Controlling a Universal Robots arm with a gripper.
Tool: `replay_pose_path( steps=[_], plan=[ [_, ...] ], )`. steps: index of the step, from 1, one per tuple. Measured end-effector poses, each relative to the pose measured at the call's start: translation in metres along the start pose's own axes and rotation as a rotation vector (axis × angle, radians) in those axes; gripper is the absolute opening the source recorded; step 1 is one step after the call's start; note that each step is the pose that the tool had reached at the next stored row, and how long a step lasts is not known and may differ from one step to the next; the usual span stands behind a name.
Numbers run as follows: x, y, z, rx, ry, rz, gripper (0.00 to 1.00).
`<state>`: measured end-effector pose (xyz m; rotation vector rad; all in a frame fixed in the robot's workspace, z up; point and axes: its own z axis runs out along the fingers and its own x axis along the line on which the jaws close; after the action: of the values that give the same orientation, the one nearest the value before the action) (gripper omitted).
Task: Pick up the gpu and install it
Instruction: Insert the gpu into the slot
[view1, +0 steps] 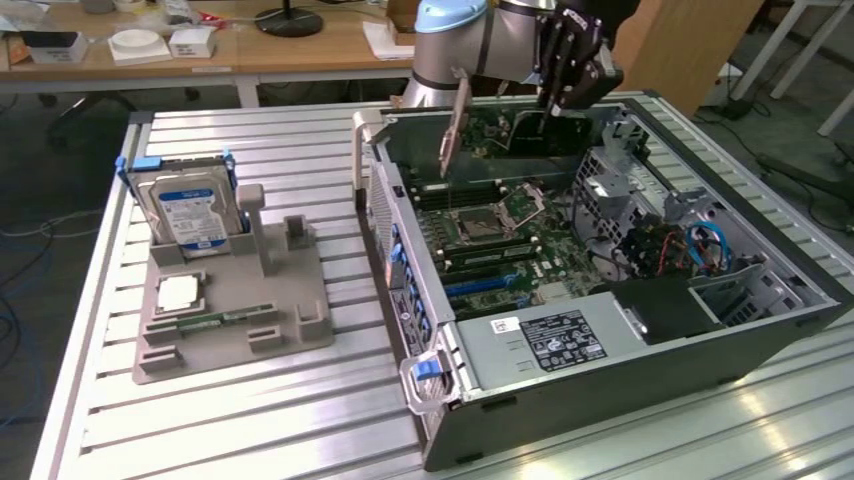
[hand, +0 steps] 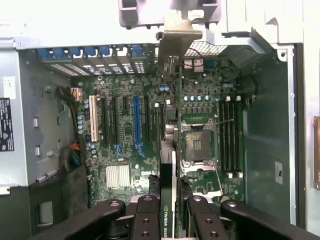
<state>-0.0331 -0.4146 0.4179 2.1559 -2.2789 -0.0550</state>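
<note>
**Stock of the tabletop, taken across the exterior view from left to right**

1. Tabletop (view1: 267, 420): ribbed metal slats, carrying everything listed below.
2. Grey holder (view1: 254, 335): a moulded fixture lying flat toward the exterior view's left, with several bays.
   - Hard drive (view1: 190, 212): silver, blue-and-white label, standing upright in the holder's far bay between blue rails.
   - Processor chip (view1: 180, 293): square and pale, lying flat in a bay just in front of the drive.
   - Memory stick (view1: 224, 320): narrow and green, lying flat in a slot beside the chip.
3. Computer case (view1: 627, 380): a black and silver tower lying on its side with the side panel off (interior facing up), well apart from the holder.
   - Motherboard (view1: 514, 250): green, on the case floor. The wrist view shows its processor socket (hand: 197, 142) bare and a long blue slot (hand: 136, 120) unoccupied.
   - Blue cables (view1: 705, 245): looped in the bay toward the exterior view's right.
4. gpu (view1: 521, 135): a green card with a black cooler, held on edge over the far end of the motherboard, its silver bracket toward the case's rear wall. In the wrist view the card runs edge-on beside the socket and apart from the blue slot. Whether its lower edge touches the board cannot be told.
5. Arm (view1: 461, 40): it reaches down from the far side. Its jaws pinch the gpu by the upper edge, one black pad on each face.
</note>
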Motion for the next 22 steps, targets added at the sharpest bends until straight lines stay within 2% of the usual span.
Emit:
replay_pose_path(
  steps=[3, 5, 6, 10, 11, 14, 22],
  plan=[
    [0.0, 0.0, 0.0002, 0.005, 0.0004, -0.03, 0.25],
    [0.0, 0.0, 0.0002, 0.0132, 0.0005, -0.048, 0.25],
    [0.0, 0.0, 0.0002, 0.0202, 0.0007, -0.057, 0.25],
    [0.0, 0.0, 0.0006, 0.0636, -0.0002, -0.079, 0.25],
    [0.0, 0.0, 0.0008, 0.0688, -0.0004, -0.083, 0.25],
    [0.0003, -0.0001, 0.0024, 0.0783, -0.0005, -0.085, 0.25],
    [0.0005, -0.0002, 0.0061, 0.0816, 0.0003, -0.015, 0.25]
  ],
)
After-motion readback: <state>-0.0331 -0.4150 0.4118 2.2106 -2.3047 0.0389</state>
